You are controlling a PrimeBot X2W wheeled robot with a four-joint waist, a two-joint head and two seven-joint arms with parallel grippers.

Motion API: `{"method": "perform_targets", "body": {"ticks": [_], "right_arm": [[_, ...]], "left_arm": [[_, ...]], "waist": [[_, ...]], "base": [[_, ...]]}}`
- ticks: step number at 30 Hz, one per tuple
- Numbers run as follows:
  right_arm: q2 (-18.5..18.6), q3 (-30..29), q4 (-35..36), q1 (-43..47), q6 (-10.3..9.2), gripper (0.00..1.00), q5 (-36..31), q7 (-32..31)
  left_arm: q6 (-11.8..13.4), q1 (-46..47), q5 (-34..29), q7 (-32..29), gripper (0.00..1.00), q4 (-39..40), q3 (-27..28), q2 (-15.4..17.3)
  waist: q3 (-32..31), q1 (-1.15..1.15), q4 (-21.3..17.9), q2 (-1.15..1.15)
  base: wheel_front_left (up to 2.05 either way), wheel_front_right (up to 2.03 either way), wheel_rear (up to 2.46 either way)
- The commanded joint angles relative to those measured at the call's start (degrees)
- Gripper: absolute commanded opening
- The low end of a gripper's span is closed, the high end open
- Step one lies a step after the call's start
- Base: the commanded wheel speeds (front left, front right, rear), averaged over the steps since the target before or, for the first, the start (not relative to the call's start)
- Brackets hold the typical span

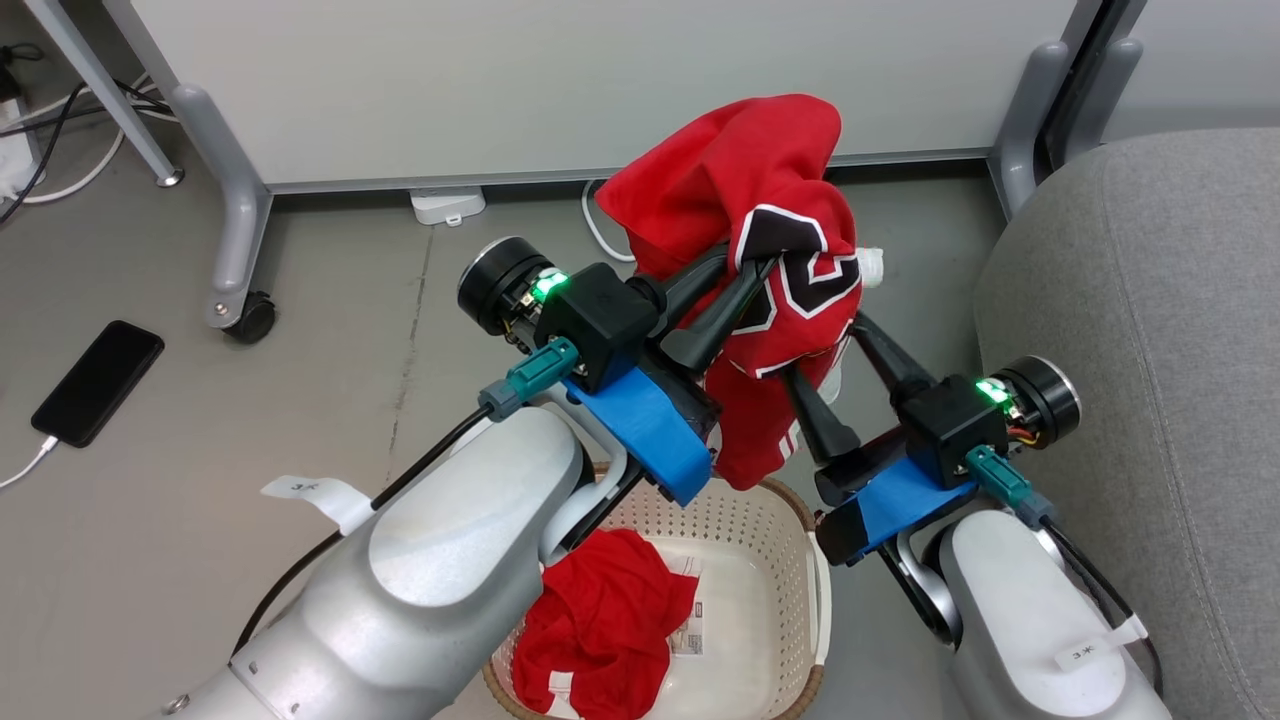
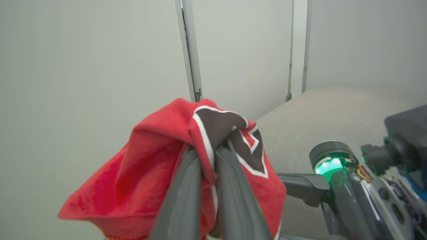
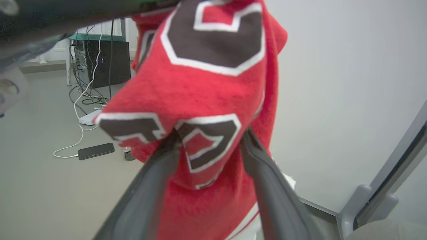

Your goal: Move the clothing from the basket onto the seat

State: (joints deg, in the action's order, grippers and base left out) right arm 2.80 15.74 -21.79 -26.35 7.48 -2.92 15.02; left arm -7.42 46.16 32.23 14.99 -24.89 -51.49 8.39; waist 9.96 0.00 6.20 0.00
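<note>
The left gripper (image 1: 735, 275) has its tips buried in the jersey (image 1: 740, 170). It pinches the cloth tight and holds it aloft just above the centre of the head view. Folds hide most of the numerals and the whole far side of the shirt. At 4 o'clock from that pinch, the right gripper (image 1: 825, 345) stands wide open with a finger on either side of the hanging cloth; whether the fingers press it is unclear. At 6 o'clock the basket (image 1: 795, 560) is cut off by the bottom edge and partly covered by the left forearm (image 1: 450, 560). A second red garment (image 1: 600, 620) lies crumpled inside it, toward 8 o'clock. The sofa (image 1: 1130, 350) runs off the frame at 3 o'clock, and a phone (image 1: 97, 382) lies on the floor at 9 o'clock. The left wrist view shows closed fingers (image 2: 183, 200) clamping a white-edged fold, with the sofa (image 2: 327, 113) beyond at 2 o'clock. The right wrist view is blurred at close range. It shows cloth (image 3: 200, 90) between spread fingers (image 3: 267, 180) and the phone (image 3: 96, 151) at 8 o'clock.
</note>
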Motion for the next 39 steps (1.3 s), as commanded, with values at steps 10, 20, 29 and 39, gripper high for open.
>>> {"method": "perform_targets", "body": {"ticks": [10, 20, 29, 39], "right_arm": [[0.17, 1.2, 0.3, -0.33, 0.03, 0.0, 1.99, 0.24], [0.17, 1.55, 0.68, 0.67, 0.03, 0.0, 2.92, 0.24], [0.17, 1.82, 1.28, 0.7, 0.03, 0.0, 3.56, 0.24], [0.17, 0.96, 2.62, 1.39, 0.03, 0.0, 4.05, 0.24]], "left_arm": [[-0.07, 0.42, 0.03, 0.29, 0.0, -0.04, 0.13, 0.58], [-0.08, -0.2, -0.38, 0.3, 0.0, -0.3, 0.22, 0.73], [1.09, 0.32, -0.7, 0.29, 1.0, -1.35, 0.58, 0.43], [1.36, -0.48, -1.43, 0.28, 1.0, -1.51, 1.32, 1.12]], "waist": [[-0.15, 0.0, -0.15, 0.0], [-0.55, 0.0, -0.27, 0.0], [-0.27, 0.0, -0.22, 0.0], [0.06, 0.0, -0.36, 0.0]], "base": [[0.0, 0.0, 0.0], [0.0, 0.0, 0.0], [0.0, 0.0, 0.0], [0.0, 0.0, 0.0]]}}
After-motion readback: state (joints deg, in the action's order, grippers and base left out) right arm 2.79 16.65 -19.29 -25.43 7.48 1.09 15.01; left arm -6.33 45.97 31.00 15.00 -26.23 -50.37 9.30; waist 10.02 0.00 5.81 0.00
